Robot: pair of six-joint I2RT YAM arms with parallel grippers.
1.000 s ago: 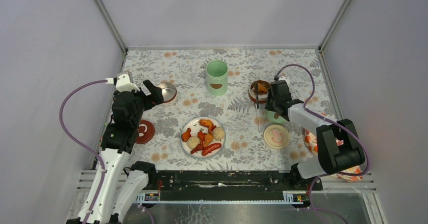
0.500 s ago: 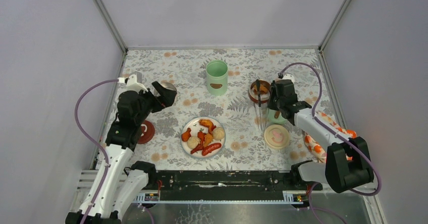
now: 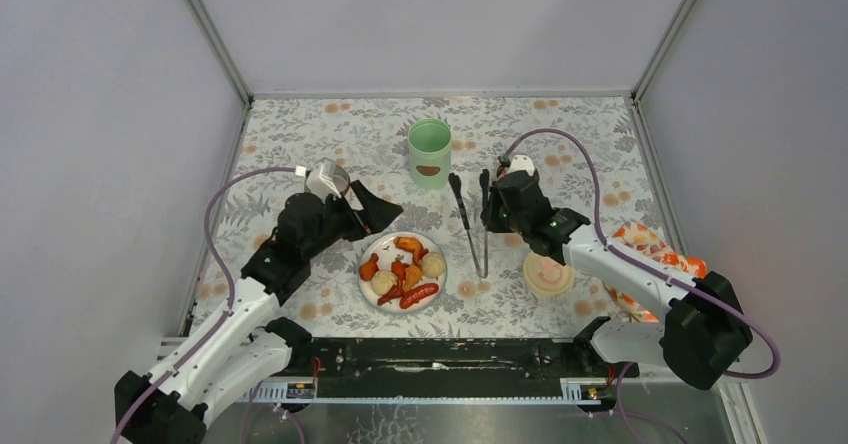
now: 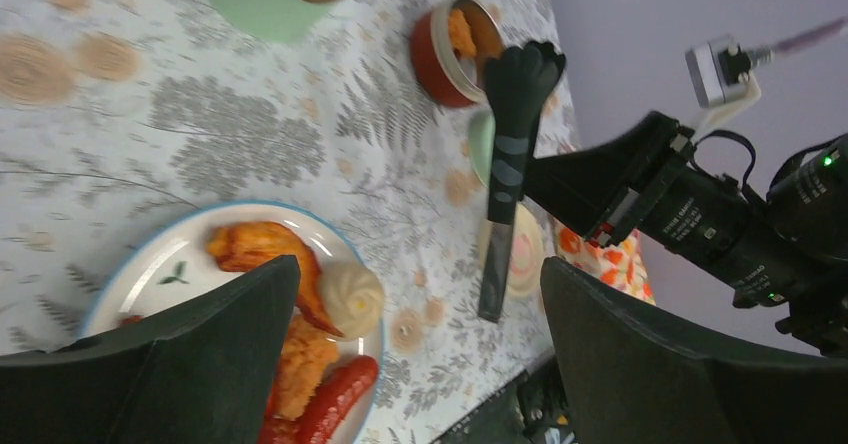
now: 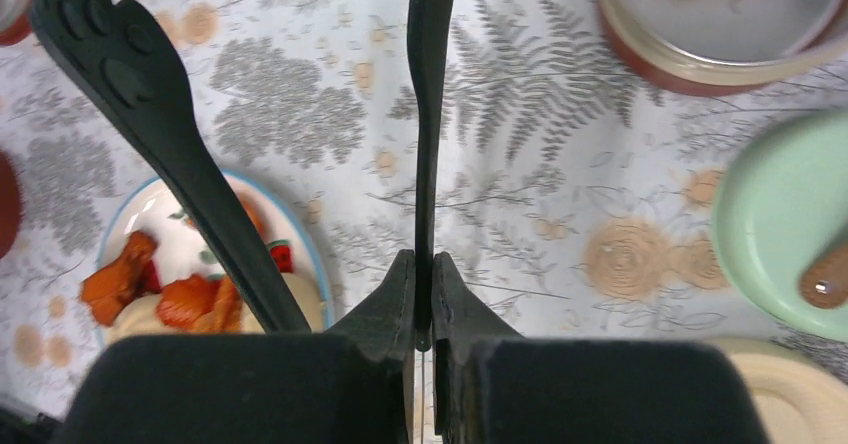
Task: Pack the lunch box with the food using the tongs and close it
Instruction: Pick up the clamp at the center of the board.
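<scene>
- The right arm has swung in from the right side of the table to the middle, bringing the long slim black tongs with paw-shaped tips.
- The tongs now sit between the mint-green cylindrical jar and the white plate, just right of the plate.
- The right gripper has finished closing. Its jaws are pinched together on one arm of the tongs only, and the other arm splays free to the left.
- You cannot tell whether the hinge end touches the flowered tablecloth.
- The left arm has come away from the far-left edge and now reaches in beside the plate's far-left rim.
- The left gripper has its jaws wide apart and holds nothing. The tongs show between its fingers in the wrist view.
- Most of the food is still unpacked. Orange fried chunks, pale round balls and glossy red sausages lie on the plate.
- One orange piece sits in the round steel bowl with the dark-red band, beyond the tongs.
- The cream lid is off and lies by the right forearm.

Reading: it is early in the task. A pinch on one arm cannot squeeze the tongs, so you probably need a handover or a re-grip next. Watch that the free arm does not swing into the plate.
</scene>
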